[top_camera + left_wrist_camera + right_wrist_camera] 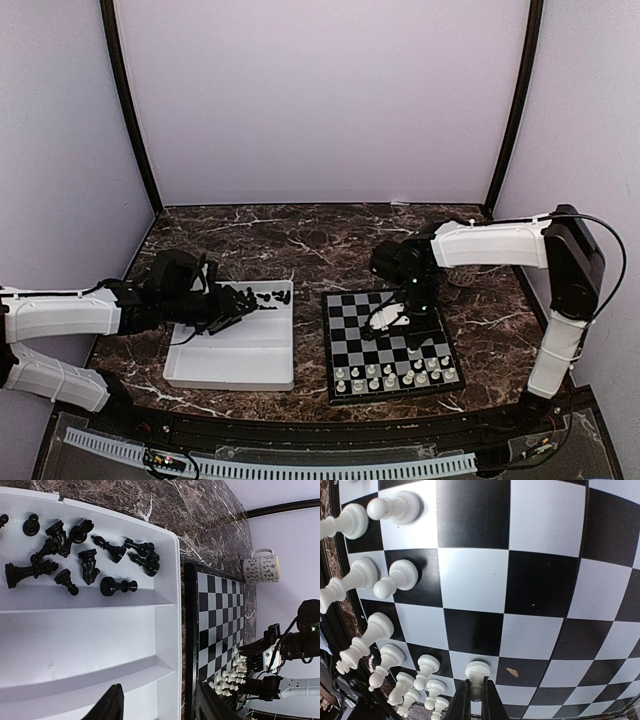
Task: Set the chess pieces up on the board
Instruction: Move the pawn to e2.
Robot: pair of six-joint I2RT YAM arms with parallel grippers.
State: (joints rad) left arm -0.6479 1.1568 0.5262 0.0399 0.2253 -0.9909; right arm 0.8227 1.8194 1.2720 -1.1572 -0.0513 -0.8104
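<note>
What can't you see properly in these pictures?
- Top view: the black pieces in the white tray are too small to name.
- Right wrist view: the right claw hides the top of the white pawn.
- Left wrist view: the left claw is cut off by the bottom edge.

Bright even light; the board (pixel 475 580) bulges fisheye-style.

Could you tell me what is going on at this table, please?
Two robot arms are setting up a chess set. The right claw is shut on a white piece on the board, beside the other white pieces along its near rows. The left claw hangs open over the white tray, where the black pieces lie jumbled in the far compartment, none on the board yet.
</note>
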